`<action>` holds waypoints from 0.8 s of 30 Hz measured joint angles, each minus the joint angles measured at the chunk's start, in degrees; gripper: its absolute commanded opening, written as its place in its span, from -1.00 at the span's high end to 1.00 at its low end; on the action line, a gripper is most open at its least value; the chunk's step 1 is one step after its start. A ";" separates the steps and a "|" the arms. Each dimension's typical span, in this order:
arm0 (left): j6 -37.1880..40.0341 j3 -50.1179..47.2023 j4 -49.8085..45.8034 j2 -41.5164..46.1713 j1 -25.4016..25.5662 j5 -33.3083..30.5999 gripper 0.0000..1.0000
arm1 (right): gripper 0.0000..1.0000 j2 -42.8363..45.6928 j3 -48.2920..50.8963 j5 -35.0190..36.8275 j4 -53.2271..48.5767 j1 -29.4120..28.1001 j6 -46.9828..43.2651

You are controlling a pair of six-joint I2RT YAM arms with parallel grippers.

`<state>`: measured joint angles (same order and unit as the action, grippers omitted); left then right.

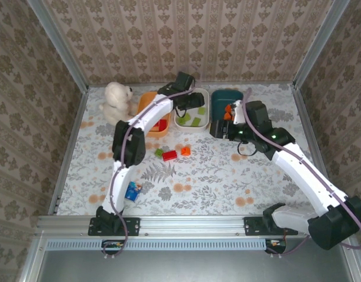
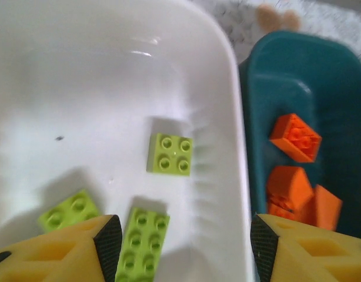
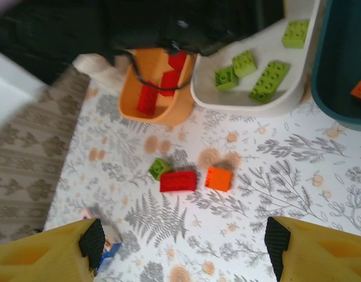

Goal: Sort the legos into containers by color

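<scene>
Left gripper [image 2: 186, 247] hovers over white tray [image 2: 80, 88], jaws part open, empty; lime bricks [image 2: 169, 154] lie inside, studs up. Judged: green drop-off step. Right gripper [image 3: 183, 241] part open, empty. Next: fetch red brick [image 3: 177, 181] from surface [image 3: 286, 205]; its long axis runs left-right in right wrist view, so grip across the short side

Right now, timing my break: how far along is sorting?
Done: red bricks in orange tray, green bricks in white tray, orange bricks in teal tray. In hand: nothing; left fingers and right fingers open. Left on table: stray green brick, stray red brick, stray orange brick.
</scene>
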<state>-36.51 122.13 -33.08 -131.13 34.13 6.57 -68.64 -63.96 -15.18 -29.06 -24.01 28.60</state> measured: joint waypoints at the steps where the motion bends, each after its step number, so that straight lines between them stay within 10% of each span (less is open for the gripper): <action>1: -0.33 -3.41 0.59 4.07 -0.28 -0.42 -0.26 | -0.53 -1.36 -0.96 1.55 -0.68 -1.70 -0.46; 11: -1.92 -44.26 6.21 45.09 -4.17 -4.24 -0.28 | -0.74 -23.08 -10.34 13.60 -6.84 -16.50 -0.15; 24: -8.39 -79.58 -2.12 88.63 -3.41 -6.78 -0.30 | -0.55 -44.24 -21.44 17.03 -7.41 -18.25 6.45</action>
<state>-44.91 42.54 -35.20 -42.50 30.72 -0.21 -112.88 -85.41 1.85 -36.47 -42.26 35.05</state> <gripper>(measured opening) 0.653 0.787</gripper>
